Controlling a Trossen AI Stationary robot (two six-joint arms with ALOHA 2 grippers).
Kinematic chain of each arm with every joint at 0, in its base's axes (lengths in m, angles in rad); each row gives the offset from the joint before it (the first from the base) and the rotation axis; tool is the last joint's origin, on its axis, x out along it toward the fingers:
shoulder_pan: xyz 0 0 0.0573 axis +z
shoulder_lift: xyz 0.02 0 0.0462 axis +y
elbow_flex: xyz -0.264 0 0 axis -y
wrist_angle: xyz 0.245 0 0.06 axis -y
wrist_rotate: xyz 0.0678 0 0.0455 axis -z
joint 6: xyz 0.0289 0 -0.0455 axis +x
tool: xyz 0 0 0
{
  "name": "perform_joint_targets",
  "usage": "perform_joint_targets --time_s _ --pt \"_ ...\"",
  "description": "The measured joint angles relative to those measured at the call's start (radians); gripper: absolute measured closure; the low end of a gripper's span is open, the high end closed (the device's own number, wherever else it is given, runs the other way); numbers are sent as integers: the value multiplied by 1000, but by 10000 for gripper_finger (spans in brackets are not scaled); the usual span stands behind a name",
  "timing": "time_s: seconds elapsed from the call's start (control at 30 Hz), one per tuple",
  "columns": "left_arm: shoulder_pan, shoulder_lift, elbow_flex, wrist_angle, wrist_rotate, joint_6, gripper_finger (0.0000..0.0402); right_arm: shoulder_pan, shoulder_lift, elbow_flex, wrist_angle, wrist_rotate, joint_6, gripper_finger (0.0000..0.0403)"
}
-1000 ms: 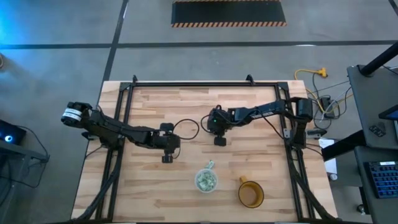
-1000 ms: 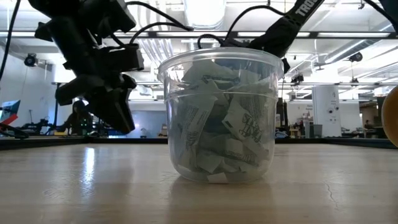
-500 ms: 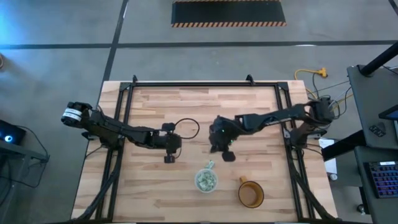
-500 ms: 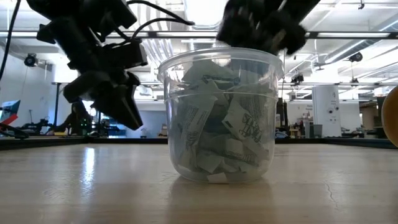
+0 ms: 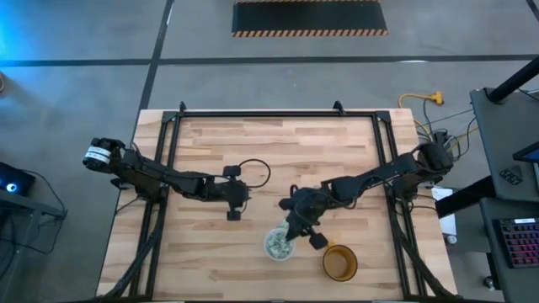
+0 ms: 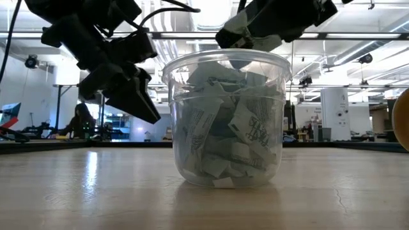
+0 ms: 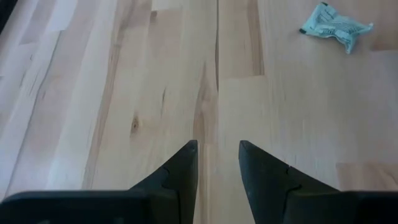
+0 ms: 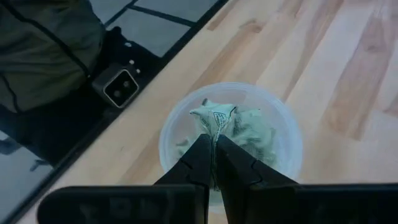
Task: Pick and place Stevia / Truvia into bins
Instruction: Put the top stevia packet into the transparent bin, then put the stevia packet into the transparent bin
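The clear plastic cup [image 5: 278, 246] [image 6: 223, 121] [image 8: 186, 134] stands near the table's near edge, filled with pale green and white sachets. My right gripper [image 5: 294, 229] [image 8: 215, 142] hovers above the cup's mouth, shut on one sachet. My left gripper [image 5: 233, 215] [image 7: 217, 152] hangs open over bare wood, left of the cup, touching nothing. One crumpled sachet [image 7: 336, 26] lies flat on the table ahead of the left fingers. My right gripper pinches one crumpled sachet by its edge [image 8: 215, 127] between the two fingertips, coming from above and pointing down. The rest of the sachet [image 8: 214, 115] sticks out past the fingertips over the cup's contents. Whether it touches the pile below, I cannot tell.
An amber-orange mug [image 5: 339, 263] [image 6: 402, 121] stands right of the cup, close to the right gripper. A black cable loop [image 5: 255, 172] arcs out from the left gripper. Bare table spreads to the left and far side.
My right gripper has swung from the table's middle toward the near edge and now stands over the cup, staying shut. My left gripper has edged slightly toward the right. The cup has kept its place.
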Motion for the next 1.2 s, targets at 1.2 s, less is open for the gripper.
perform_joint_targets --time_s 1.2 --pt "23 124 11 385 117 185 301 44 -186 10 -441 478 185 311"
